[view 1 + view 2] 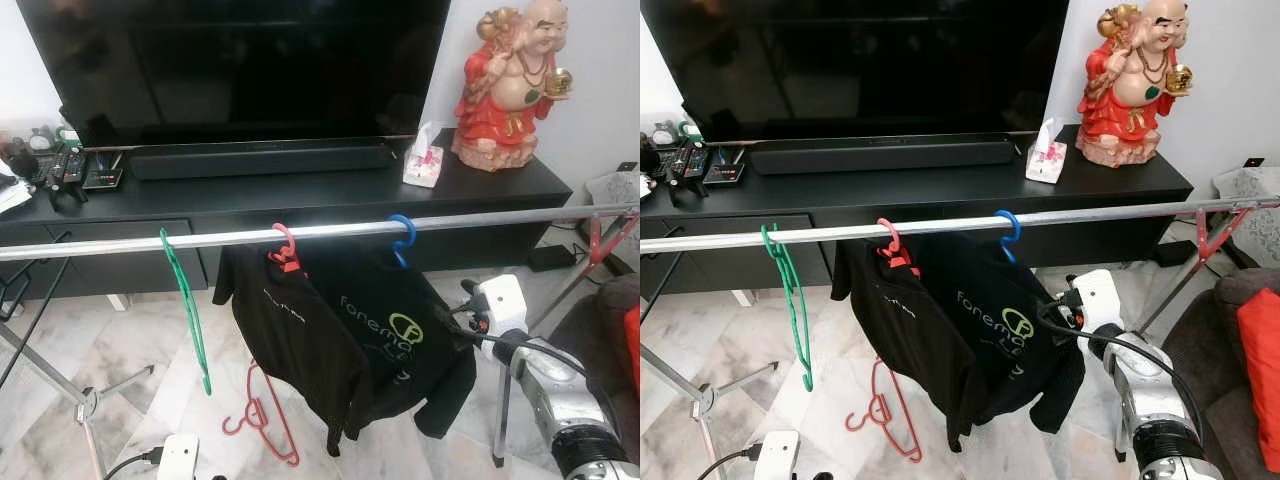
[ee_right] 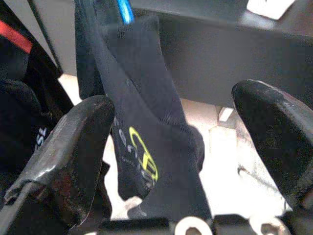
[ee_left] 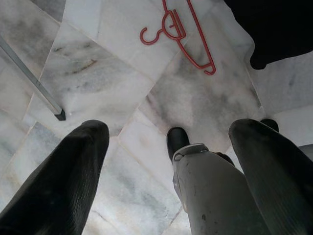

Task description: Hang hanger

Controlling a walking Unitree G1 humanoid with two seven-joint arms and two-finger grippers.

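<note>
While the right gripper sits raised beside the clothes rail, its two black fingers are spread wide apart w/ nothing clamped; the black T-shirt w/ yellow-green logo hangs between/just ahead of them, contact can't be confirmed. That shirt hangs on a blue hanger hooked over the rail. Second black T-shirt just to its left, on a red hanger, also hooked on the rail; the two shirts overlap. Green hanger, bare, hangs from the rail further left, tilted, well apart from the shirts. Another red hanger lies flat on the marble floor below the shirts, not on the rail. Left gripper is low, pointing down at the floor, fingers apart, holding nothing; robot's foot visible between them. Rail leg ends on the floor near it. Behind the rail: black TV cabinet w/ TV, soundbar, tissue box, red-robed laughing figurine, remotes + small clutter at the cabinet's left end. White housing of the left gripper near the bottom edge. Red cushion on a dark sofa at far right.
</note>
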